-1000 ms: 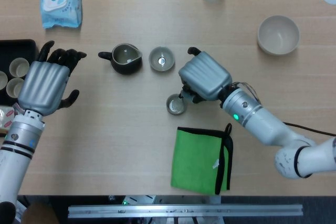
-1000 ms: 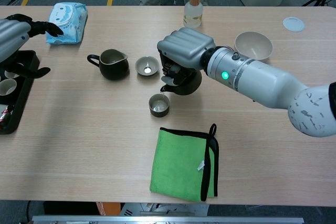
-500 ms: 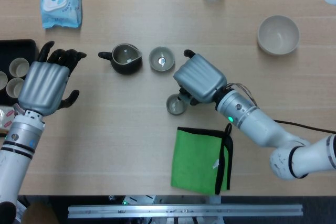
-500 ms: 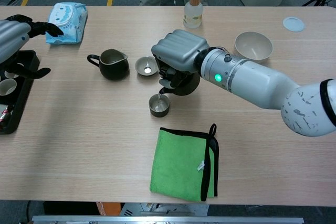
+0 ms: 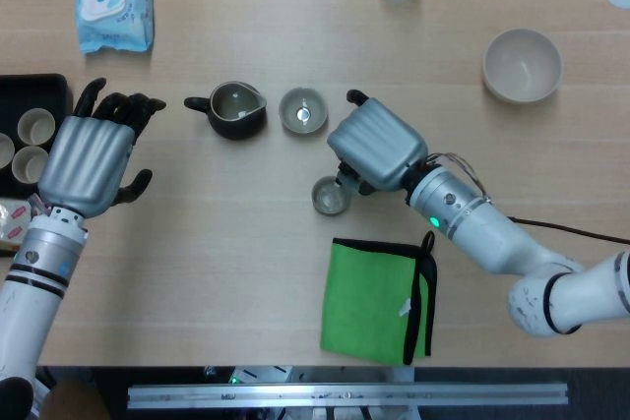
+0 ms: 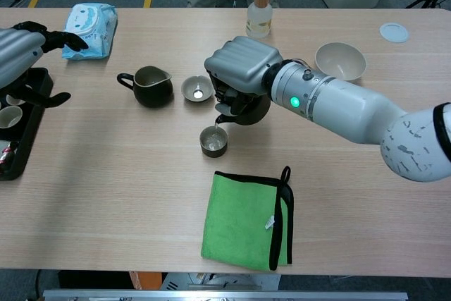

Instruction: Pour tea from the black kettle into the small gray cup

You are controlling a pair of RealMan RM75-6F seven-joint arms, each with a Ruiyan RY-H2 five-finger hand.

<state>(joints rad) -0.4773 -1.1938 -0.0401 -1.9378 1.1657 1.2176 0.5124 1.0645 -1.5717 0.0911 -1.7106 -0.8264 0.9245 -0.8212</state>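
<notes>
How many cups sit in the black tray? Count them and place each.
3 beige cups in the black tray: one at the rear, one nearer, one cut by the frame edge. More may be hidden.

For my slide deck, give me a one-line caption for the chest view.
Right hand tilts the black kettle over the small gray cup, beside a green cloth.

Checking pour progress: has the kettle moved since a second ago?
No. The kettle in the right robot hand stayed in place, spout still over the cup.
</notes>
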